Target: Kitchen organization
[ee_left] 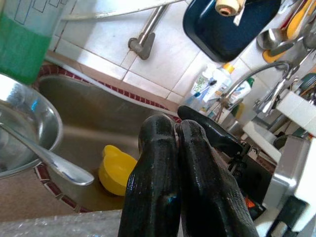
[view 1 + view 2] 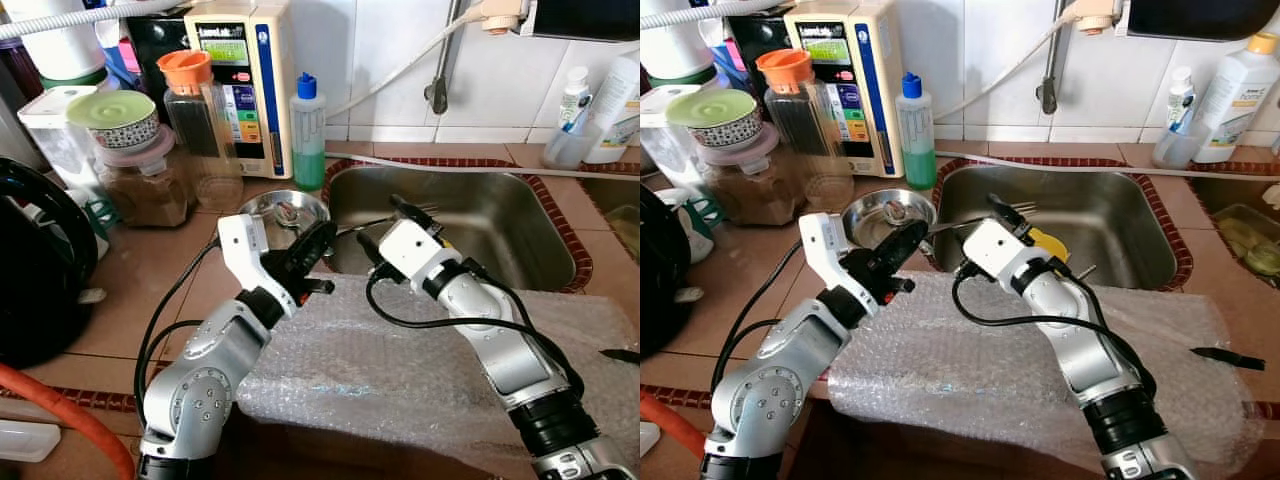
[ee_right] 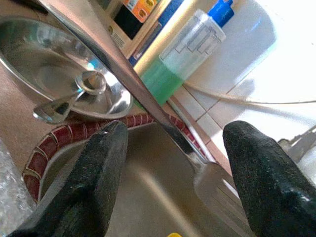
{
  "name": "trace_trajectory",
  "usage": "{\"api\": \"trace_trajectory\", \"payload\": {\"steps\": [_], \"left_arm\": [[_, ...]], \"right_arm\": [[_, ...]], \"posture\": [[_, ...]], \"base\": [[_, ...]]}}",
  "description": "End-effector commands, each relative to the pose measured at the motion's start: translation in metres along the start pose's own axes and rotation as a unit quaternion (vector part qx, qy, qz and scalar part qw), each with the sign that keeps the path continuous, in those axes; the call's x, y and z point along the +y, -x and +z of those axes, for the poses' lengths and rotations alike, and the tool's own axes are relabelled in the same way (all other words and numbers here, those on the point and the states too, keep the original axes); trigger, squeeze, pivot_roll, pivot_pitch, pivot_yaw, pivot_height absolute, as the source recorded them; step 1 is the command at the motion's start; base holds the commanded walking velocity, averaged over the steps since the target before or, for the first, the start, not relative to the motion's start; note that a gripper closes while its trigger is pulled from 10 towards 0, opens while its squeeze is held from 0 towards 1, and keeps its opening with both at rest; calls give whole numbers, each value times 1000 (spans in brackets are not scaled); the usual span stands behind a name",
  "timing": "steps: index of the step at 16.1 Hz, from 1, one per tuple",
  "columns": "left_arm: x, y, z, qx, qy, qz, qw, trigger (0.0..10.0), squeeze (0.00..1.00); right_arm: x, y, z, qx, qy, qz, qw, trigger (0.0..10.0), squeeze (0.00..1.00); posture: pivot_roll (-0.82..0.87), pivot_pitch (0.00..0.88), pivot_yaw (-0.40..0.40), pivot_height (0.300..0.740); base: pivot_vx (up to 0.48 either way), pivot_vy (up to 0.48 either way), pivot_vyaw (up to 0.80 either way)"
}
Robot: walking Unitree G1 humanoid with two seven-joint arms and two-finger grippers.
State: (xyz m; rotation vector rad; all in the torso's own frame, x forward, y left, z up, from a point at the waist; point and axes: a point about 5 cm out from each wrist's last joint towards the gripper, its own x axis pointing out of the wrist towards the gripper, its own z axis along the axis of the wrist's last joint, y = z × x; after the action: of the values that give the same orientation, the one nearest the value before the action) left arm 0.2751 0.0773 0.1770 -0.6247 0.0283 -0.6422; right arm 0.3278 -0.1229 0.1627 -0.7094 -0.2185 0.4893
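Over the sink (image 2: pixel 560 262) rim, the right gripper (image 3: pixel 173 173) gapes wide astride a fork (image 3: pixel 148 106); it should centre, then pinch the handle. Beside the sink's corner, the left gripper (image 1: pixel 178 163) is pressed closed on the fork's handle end.

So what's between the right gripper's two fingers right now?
In the right wrist view, the right gripper is open, and a metal fork runs through the gap over the sink.
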Motion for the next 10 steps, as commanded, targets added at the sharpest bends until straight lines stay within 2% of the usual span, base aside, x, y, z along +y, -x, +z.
{"api": "trace_trajectory", "payload": {"steps": [1, 10], "left_arm": [[-3, 1, 0, 2, -10, -8, 1000, 0, 0], [0, 3, -3, 9, -23, 3, 1000, 0, 0]], "right_arm": [[-3, -3, 2, -7, 3, -5, 1000, 0, 0], [-2, -2, -3, -2, -2, -11, 1000, 0, 0]], "posture": [[-264, 31, 84, 740], [-260, 26, 84, 740]], "base": [[0, 0, 0], [0, 0, 0]]}}
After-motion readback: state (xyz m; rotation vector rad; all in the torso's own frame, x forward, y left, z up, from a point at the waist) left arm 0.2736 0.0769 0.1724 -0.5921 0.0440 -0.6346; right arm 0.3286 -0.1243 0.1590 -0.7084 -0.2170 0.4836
